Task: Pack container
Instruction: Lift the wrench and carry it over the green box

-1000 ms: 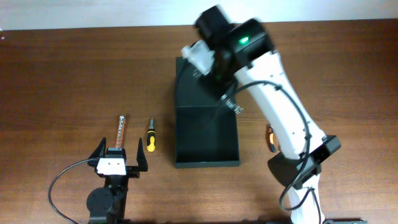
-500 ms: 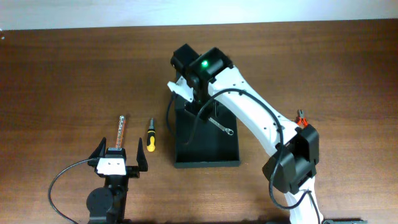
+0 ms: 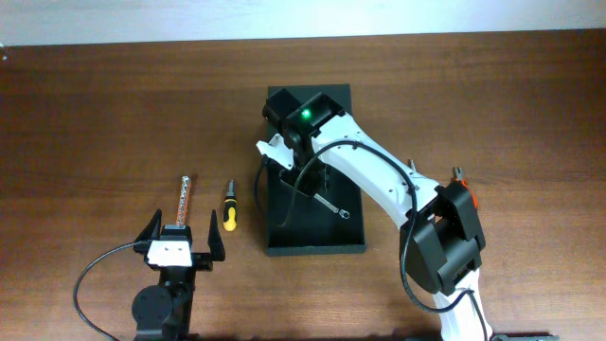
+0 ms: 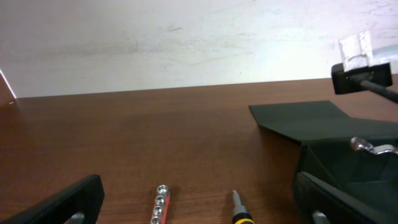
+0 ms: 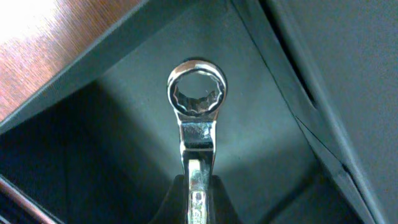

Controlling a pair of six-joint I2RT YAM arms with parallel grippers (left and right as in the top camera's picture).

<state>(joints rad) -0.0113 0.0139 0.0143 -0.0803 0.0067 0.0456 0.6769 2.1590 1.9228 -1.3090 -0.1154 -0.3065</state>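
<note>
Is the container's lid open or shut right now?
Open. The lid lies flat on the table behind the container, whose interior shows, with the right gripper holding a wrench inside.

Right arm (image 3: 379, 185) reaches over open container (image 3: 312, 232); wrench (image 3: 333, 206) within its walls. Yellow-handled screwdriver (image 3: 228, 208) and metal bar (image 3: 185, 194) lie on bench (image 3: 95, 114), left of container.

Glossy polished-metal wrench (image 5: 197, 121) against the matt dark container (image 3: 308, 234), on a smooth brown wood-grain table (image 3: 114, 114); at 9 o'clock, a plastic-handled screwdriver (image 3: 228, 212).
</note>
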